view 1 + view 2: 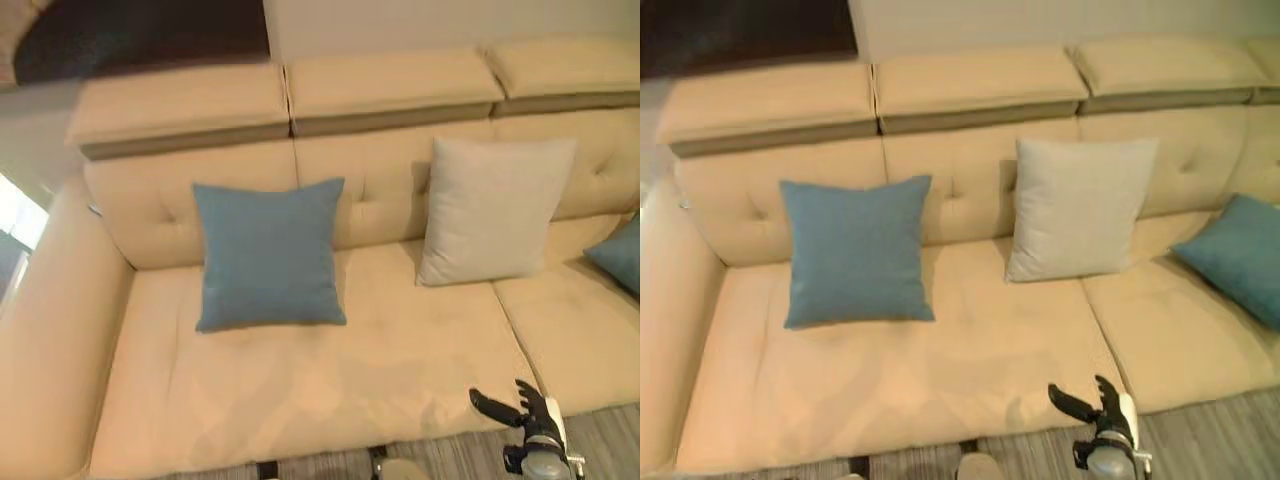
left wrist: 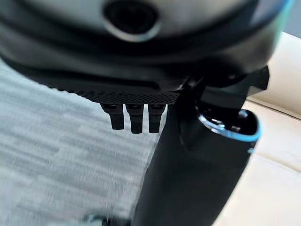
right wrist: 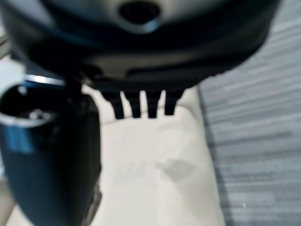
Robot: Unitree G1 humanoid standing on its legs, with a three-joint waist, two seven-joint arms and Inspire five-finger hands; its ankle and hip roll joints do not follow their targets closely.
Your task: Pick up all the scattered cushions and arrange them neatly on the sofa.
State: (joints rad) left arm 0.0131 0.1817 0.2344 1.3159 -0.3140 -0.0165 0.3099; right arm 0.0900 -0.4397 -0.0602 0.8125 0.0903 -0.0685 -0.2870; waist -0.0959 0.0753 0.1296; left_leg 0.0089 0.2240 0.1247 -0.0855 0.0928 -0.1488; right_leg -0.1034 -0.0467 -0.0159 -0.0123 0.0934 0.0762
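Three cushions [image 1: 856, 250] lean on the sofa [image 1: 890, 380]; the right hand [image 1: 1090, 408] hovers slack-fingered and empty, any remaining cushion next.

I see open seat on the beige sofa [image 1: 940, 380] in front of my right robot hand [image 1: 1102, 412]. Against the backrest lean a blue cushion [image 1: 857, 250] and a grey cushion [image 1: 1077, 207]; another blue cushion [image 1: 1237, 257] lies far right.

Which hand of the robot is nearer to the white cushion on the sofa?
The right hand: it hangs open at the sofa's front edge, below the white cushion. The left hand hangs over the grey floor, off the seat.
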